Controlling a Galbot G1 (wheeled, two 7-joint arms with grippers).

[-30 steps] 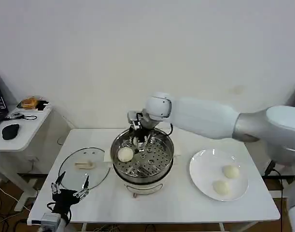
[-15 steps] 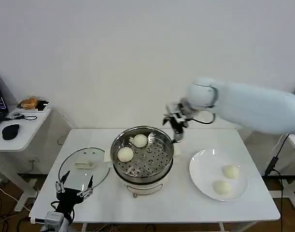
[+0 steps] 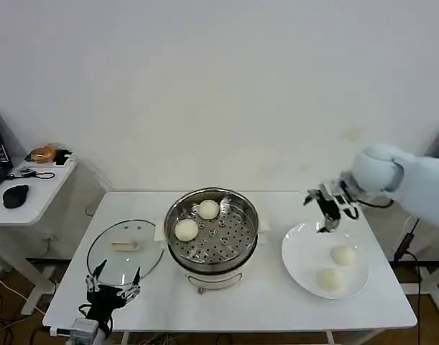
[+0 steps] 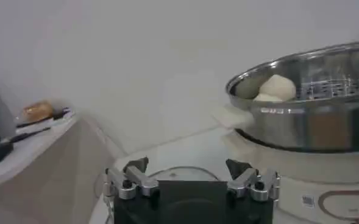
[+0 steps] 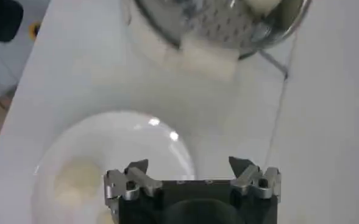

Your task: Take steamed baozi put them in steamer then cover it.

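The shiny steamer [image 3: 213, 241] [image 4: 313, 119] stands mid-table with two baozi on its perforated tray, one at the back [image 3: 208, 209] [image 4: 278, 86] and one at the left [image 3: 186, 229]. Two more baozi [image 3: 343, 254] [image 3: 329, 279] [image 5: 75, 178] lie on the white plate [image 3: 298, 248] [image 5: 115, 137] to the right. My right gripper [image 3: 326, 220] [image 5: 191, 170] hangs open and empty over the plate's far-left rim. The glass cover [image 3: 108, 262] with its beige handle [image 3: 124, 245] lies flat left of the steamer. Just in front of it, near the table's front-left edge, my left gripper [image 3: 116, 279] [image 4: 191, 175] is open and empty.
A low side table [image 3: 39, 190] at the far left carries a black mouse [image 3: 16, 195] and orange-brown food [image 3: 43, 152] [image 4: 38, 111]. The wall runs close behind the main table. The steamer's white side handle [image 5: 205, 59] sticks out toward the plate.
My right gripper left a second baozi in the steamer and swung right to the plate. The left gripper sank slightly toward the front edge.
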